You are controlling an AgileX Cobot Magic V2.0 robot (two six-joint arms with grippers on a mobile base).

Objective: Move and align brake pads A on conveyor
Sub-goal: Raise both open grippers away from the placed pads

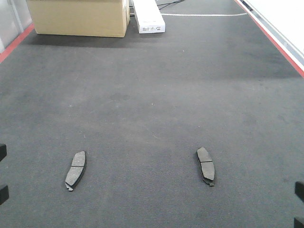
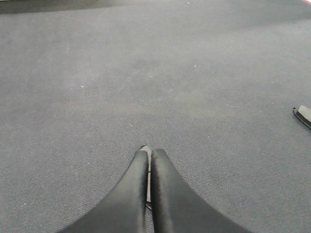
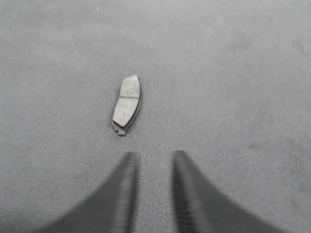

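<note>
Two brake pads lie face up on the dark grey conveyor (image 1: pixel 152 95): one pad (image 1: pixel 76 170) at the near left and the other pad (image 1: pixel 205 164) at the near right, both lengthwise and a little tilted. My left gripper (image 2: pixel 151 150) is shut and empty above a grey brake pad (image 2: pixel 146 149) on the belt, with only a sliver showing between the fingers. A corner of another pad (image 2: pixel 304 115) shows at the right edge of that view. My right gripper (image 3: pixel 153 154) is open and empty above the belt. A pad (image 3: pixel 127 103) lies just ahead of it, slightly left.
A cardboard box (image 1: pixel 78 16) and a white box (image 1: pixel 148 16) stand at the far end of the belt. Red strips (image 1: pixel 14 42) run along both belt sides. Black parts of my arms (image 1: pixel 2 152) show at the lower left and right edges.
</note>
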